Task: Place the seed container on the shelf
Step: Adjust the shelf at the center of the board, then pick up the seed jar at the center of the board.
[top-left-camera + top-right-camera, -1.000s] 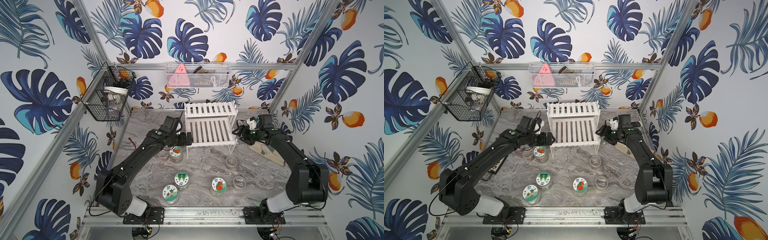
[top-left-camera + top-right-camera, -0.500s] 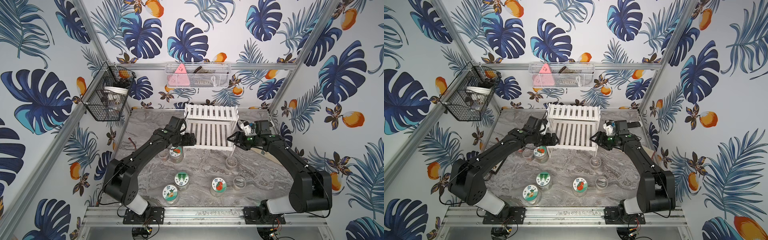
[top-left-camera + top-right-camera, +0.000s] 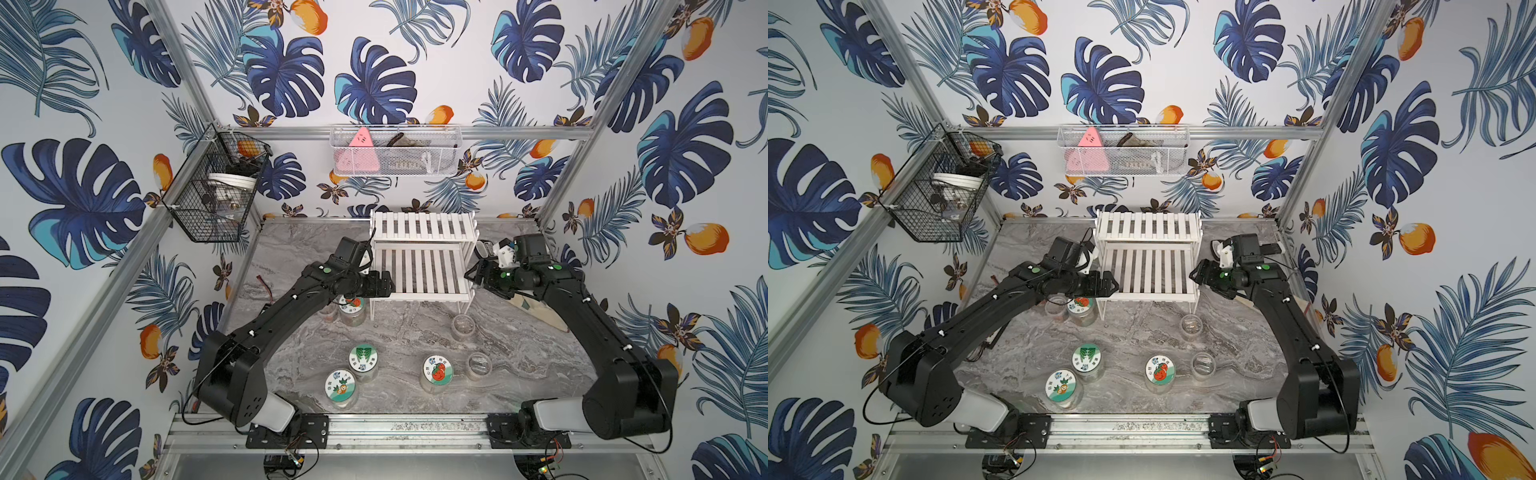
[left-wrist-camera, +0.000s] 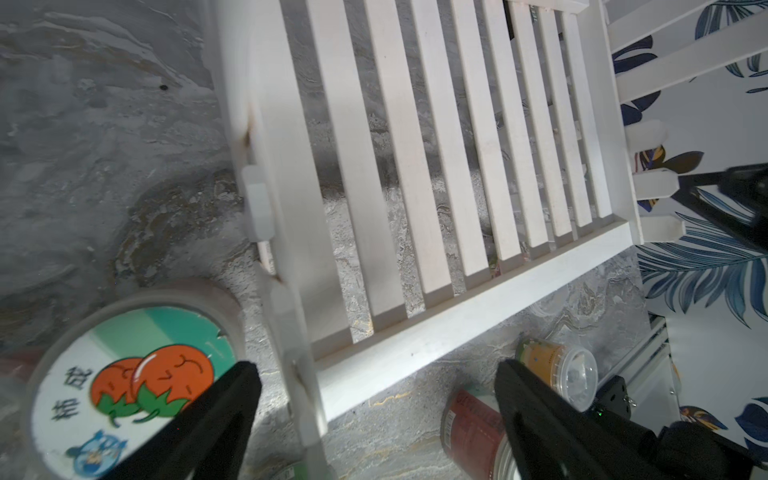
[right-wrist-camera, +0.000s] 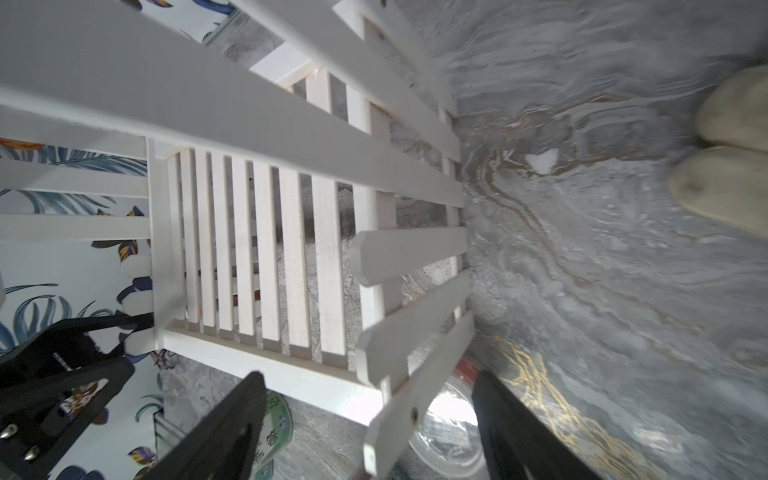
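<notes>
1. Left gripper (image 3: 384,285) and right gripper (image 3: 471,275) have closed in on the ends of the white slatted two-tier shelf's (image 3: 422,270) lower tier.
2. Only the wrist views show the jaws. The left gripper is spread wide astride the side rail, and the right gripper is part-open around a slat, gripping nothing.
3. The clear tomato-lidded seed jar (image 4: 124,386), its lid printed with Chinese characters, stands on the grey marbled table (image 3: 415,332) beside the shelf's leg.

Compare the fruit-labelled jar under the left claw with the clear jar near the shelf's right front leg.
The fruit-labelled jar has a white-and-green lid picturing orange fruit; the clear jar shows no label. The fruit-labelled jar sits partly hidden under the left claw; the clear jar stands in the open. Both stand upright on the table, not on the shelf.
</notes>
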Robot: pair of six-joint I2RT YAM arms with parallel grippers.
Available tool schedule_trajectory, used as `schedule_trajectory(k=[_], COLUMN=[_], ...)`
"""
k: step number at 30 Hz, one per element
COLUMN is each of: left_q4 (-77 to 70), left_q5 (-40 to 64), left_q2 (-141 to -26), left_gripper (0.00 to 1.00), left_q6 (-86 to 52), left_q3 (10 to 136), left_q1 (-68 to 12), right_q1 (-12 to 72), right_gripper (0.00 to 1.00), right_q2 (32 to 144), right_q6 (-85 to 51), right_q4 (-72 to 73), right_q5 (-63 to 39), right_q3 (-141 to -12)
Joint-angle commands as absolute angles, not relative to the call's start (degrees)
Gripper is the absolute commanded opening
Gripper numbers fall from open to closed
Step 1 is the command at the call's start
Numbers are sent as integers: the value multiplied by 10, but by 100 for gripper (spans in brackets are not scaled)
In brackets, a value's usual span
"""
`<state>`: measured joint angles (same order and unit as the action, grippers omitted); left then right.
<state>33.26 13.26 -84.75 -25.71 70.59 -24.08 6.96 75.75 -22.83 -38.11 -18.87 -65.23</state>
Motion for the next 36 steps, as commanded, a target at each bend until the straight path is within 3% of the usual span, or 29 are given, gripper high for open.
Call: schedule_trajectory(k=[1, 9, 20, 36], left_q4=[355, 263, 216, 209], left_q5=[99, 131, 80, 19], left_q2=[-823, -706, -723, -745], left_gripper=[97, 98, 99, 99], left_q6=[-240, -232, -214, -211], left_q3=[711, 619, 593, 597], left_q1=[-242, -310, -465, -498], right_q1=[79, 234, 240, 250], right_gripper=[84, 85, 84, 83], right_q2=[692, 601, 643, 665], right_q6=[-260, -286, -194, -258], right_q4=[-446, -368, -224, -192], right_q5=[-100, 12, -23, 0], right_q3=[-600, -451, -396, -346])
